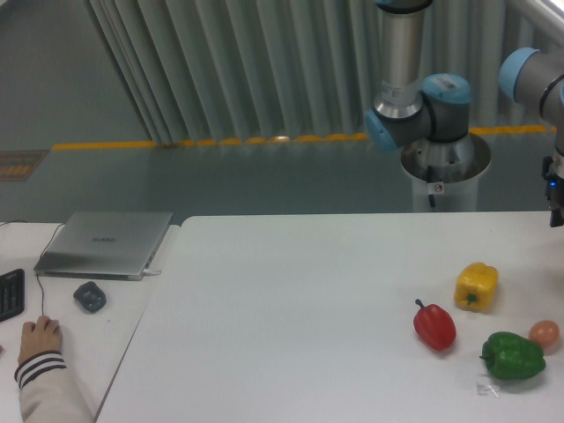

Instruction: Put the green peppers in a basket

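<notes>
Near the table's [308, 291] right corner the green pepper [513, 355] is sitting — glossy, lumpy, likely slippery, asking a hold across its wide body — while the gripper's [555, 211] state is staying unreadable at the frame edge.

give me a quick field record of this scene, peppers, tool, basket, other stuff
green pepper: on the table, front right, untouched
red pepper: left of the green one, apart from it
yellow pepper: behind both
small pinkish round item: right beside the green pepper
basket: none in view
tool: at right edge, cut off; state cannot be told
side table: closed laptop, mouse, person's hand
</notes>
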Robot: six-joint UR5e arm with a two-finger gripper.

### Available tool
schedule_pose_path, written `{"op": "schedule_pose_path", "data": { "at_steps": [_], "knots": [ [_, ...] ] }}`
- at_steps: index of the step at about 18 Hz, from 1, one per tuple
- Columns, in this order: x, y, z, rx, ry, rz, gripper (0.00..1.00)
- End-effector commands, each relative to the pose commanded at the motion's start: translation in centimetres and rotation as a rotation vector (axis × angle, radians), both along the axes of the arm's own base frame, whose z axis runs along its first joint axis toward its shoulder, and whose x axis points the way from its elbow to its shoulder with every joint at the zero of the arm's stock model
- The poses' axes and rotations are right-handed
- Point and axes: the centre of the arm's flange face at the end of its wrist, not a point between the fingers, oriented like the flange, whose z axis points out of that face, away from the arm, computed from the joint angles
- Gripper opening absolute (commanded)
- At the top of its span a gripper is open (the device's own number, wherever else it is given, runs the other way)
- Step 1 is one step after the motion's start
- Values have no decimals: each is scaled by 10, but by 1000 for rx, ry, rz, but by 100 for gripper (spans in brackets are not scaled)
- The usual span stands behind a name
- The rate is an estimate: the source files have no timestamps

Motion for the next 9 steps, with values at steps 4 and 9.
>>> {"op": "schedule_pose_path", "data": {
  "at_steps": [4, 9],
  "knots": [
    [1, 1, 0, 1, -1, -2, 100],
    [1, -3, -11, -6, -17, 18, 100]
  ]
}}
